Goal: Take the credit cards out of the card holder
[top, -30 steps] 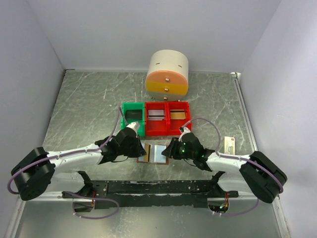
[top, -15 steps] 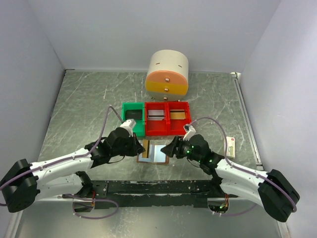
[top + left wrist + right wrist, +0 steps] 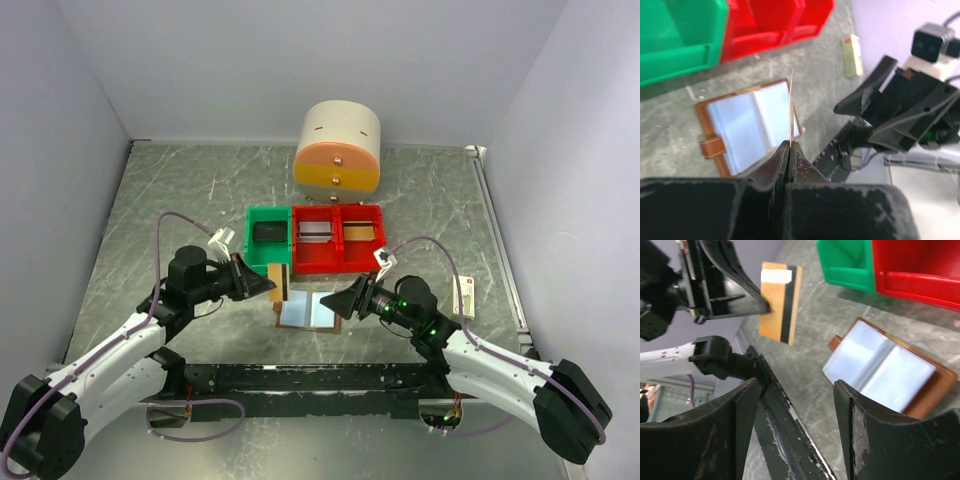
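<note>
Card [image 3: 780,302] out, pinched in left gripper [image 3: 790,146] at 10 o'clock of open holder [image 3: 308,311]; right gripper [image 3: 347,299] spread at holder's 3 o'clock; whether more cards sit inside, unclear.

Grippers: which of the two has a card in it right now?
The left gripper, shut on a tan credit card with a black stripe, held clear of the open card holder. The right gripper stands open and empty.

Spreads grey and marbled as a table [image 3: 170,200] and bears the open card holder [image 3: 310,311] near the front, a green bin [image 3: 268,212] and two red bins [image 3: 338,262] in a row behind it, a round cream-and-orange drawer unit [image 3: 338,150] at the back, and a cream box [image 3: 463,294] at right.
</note>
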Controlling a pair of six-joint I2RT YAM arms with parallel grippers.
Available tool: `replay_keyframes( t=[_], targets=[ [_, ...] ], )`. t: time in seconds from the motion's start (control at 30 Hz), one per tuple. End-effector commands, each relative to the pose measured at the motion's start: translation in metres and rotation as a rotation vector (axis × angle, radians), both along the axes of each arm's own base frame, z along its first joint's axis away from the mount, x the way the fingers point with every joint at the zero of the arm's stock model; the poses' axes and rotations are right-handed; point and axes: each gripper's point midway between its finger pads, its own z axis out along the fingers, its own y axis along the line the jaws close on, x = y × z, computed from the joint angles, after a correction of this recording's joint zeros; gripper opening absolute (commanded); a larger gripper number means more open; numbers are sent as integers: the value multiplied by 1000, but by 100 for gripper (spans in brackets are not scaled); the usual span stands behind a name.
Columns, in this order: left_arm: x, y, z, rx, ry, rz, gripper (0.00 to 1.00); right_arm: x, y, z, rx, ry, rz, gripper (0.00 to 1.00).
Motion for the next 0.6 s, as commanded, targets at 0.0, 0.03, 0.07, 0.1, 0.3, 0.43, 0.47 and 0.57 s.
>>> replay_keyframes(
  t=[0.0, 0.03, 0.07, 0.1, 0.3, 0.43, 0.47, 0.57],
  targets=[
    [-29, -21, 34, -173, -79, -222, 7, -13, 15, 40, 129, -85, 124, 62],
    [-31, -22, 36, -189, -90, -234, 7, -16, 18, 46, 147, -92, 151, 62],
    [-32, -22, 39, -201, -101, -241, 7, -17, 21, 50, 162, -97, 171, 62],
    [-34, -23, 42, -214, -114, -250, 7, -19, 24, 54, 172, -99, 189, 62],
    [-43, -27, 54, -257, -152, -319, 7, -18, 31, 61, 191, -102, 219, 60],
    [-49, -29, 59, -288, -159, -360, 7, -20, 35, 65, 213, -100, 244, 56],
    [-50, -30, 60, -299, -163, -368, 7, -20, 36, 65, 217, -100, 252, 55],
    [-54, -31, 65, -334, -171, -388, 7, -20, 39, 67, 230, -95, 261, 52]
  ],
)
